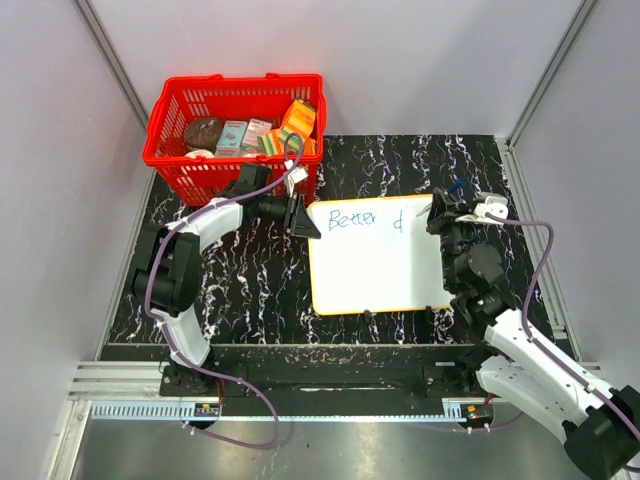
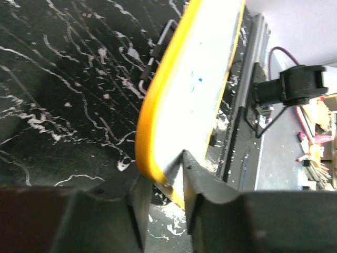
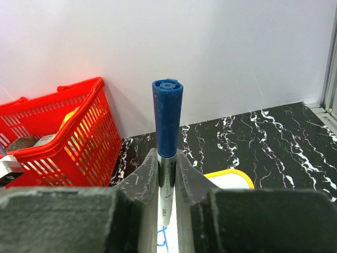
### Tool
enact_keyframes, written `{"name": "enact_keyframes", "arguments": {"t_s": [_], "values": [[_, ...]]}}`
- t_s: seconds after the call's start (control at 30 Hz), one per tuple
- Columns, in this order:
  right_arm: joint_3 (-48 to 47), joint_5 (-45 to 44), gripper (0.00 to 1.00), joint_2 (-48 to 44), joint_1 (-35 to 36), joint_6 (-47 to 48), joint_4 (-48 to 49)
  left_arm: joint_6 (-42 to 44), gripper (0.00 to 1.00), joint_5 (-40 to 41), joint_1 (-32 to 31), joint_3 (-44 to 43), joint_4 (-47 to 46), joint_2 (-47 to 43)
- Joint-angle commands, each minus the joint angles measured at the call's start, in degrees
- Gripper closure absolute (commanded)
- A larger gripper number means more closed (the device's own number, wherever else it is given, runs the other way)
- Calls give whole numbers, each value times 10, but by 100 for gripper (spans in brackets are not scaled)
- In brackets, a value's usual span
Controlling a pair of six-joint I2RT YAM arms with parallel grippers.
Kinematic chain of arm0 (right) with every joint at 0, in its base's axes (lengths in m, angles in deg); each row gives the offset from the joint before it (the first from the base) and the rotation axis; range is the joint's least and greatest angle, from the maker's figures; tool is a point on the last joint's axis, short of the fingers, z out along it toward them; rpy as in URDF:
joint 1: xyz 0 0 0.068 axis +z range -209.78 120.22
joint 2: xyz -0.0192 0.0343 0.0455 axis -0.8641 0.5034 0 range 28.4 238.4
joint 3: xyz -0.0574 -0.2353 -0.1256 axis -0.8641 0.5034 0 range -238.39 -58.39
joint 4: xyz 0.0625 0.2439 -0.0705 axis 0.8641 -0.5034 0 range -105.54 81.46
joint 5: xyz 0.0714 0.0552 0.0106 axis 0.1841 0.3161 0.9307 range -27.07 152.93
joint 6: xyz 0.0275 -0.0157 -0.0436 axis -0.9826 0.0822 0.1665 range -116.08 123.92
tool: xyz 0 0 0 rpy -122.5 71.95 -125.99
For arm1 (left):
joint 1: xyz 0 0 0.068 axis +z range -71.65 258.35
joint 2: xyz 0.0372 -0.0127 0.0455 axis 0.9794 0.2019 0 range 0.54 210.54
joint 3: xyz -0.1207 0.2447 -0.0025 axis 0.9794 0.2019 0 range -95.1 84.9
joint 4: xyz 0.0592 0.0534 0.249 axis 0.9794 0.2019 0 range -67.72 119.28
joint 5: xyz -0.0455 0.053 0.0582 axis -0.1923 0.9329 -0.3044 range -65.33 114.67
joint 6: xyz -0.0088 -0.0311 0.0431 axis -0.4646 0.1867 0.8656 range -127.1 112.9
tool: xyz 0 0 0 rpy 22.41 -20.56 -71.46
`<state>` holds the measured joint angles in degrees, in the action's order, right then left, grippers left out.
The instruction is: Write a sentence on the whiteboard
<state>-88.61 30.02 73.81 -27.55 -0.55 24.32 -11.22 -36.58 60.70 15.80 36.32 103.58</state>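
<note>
**Whiteboard** [image 1: 375, 265]: white with a yellow-orange rim, propped at a slant on the black marbled bench [image 1: 250, 290], near the red basket [image 1: 180, 110] (which holds assorted packets).

**Sentence** [image 1: 350, 219]: blue letters reading "Better d" along the board's far edge.

**Left tool** [image 2: 163, 173]: its fingers straddle the board's far-left corner. They are opening, not pinching the rim.

**Right tool** [image 3: 167, 158]: pressed together on a marker [image 3: 167, 113], blue cap end up, at the board's far-right part.

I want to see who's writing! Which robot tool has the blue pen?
The right tool: the blue pen stands clamped between its fingers. The left tool only straddles a corner of the whiteboard.
</note>
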Motion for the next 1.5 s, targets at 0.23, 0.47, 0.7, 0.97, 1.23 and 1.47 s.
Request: {"name": "enact_keyframes", "arguments": {"t_s": [0.23,0.47,0.7,0.97,1.23,1.47], "values": [[14,4,100,-27,-4,-9,-25,38,40,47,-3,-24,-22,-5],[15,9,100,-38,-3,-13,-35,53,12,48,-2,-12,-31,-49],[-1,49,100,-49,-3,-28,-64,90,1,144,12,-10,10,-112],[-26,217,100,-83,-3,-51,-134,210,1,241,5,36,55,-287],[-27,388,100,-88,-4,-199,-70,148,1,10,-70,-113,110,-290],[-18,400,100,-86,-3,-279,4,60,1,-4,-182,-214,82,-176]]}}
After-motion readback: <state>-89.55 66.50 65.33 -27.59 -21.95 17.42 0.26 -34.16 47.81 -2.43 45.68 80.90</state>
